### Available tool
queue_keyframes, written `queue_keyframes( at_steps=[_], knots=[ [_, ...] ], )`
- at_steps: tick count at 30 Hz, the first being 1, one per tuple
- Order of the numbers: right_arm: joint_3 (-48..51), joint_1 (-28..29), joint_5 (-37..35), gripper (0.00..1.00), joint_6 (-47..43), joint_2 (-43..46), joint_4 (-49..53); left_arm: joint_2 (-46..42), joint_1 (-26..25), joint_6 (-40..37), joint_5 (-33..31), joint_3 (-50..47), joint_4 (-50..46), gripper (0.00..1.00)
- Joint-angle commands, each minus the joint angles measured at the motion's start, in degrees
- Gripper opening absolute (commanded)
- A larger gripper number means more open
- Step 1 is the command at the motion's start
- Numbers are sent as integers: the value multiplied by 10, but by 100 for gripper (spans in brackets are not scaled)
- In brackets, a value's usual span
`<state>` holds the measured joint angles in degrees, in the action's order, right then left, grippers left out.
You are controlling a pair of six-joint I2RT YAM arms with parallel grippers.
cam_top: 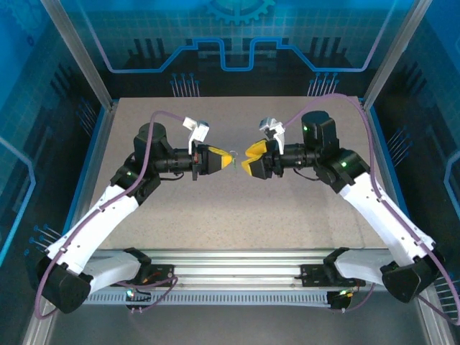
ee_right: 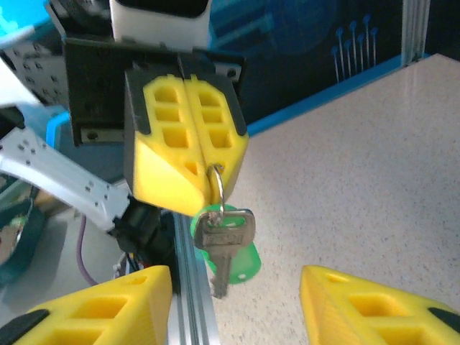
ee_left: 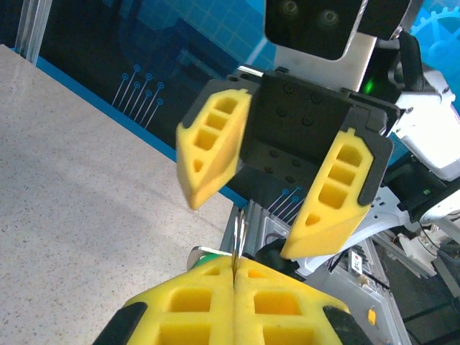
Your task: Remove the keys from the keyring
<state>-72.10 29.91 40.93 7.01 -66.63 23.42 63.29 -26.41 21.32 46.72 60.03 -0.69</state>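
Left hand clamps tight on ring, key and green tag dangling. Right hand faces it, fingers apart.

The top camera looks steeply down from far above the thin silver metal keyring, behind the arm bases. The wrist cameras sit near it, one behind the yellow foam left tool, one behind the yellow foam right tool, facing each other; all three share it.
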Motion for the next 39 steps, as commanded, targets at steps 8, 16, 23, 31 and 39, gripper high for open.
queue_keyframes(
  at_steps=[8, 16, 23, 31, 39],
  knots=[
    [56, 30, -47, 42, 117, 20, -191, -18, -10, 24, -21, -20, 52, 0],
    [71, 40, -51, 47, 138, 12, -231, -30, -11, 38, -35, -30, 78, 0],
    [139, 48, -65, 42, 192, 36, -350, -42, -11, 81, -42, -64, 155, 0],
    [198, 56, -164, 46, 120, 88, -351, -70, -14, 10, -132, -128, 227, 0],
    [229, 54, -242, 44, 57, 120, -301, -48, -14, -201, -151, -203, 421, 0]
  ],
)
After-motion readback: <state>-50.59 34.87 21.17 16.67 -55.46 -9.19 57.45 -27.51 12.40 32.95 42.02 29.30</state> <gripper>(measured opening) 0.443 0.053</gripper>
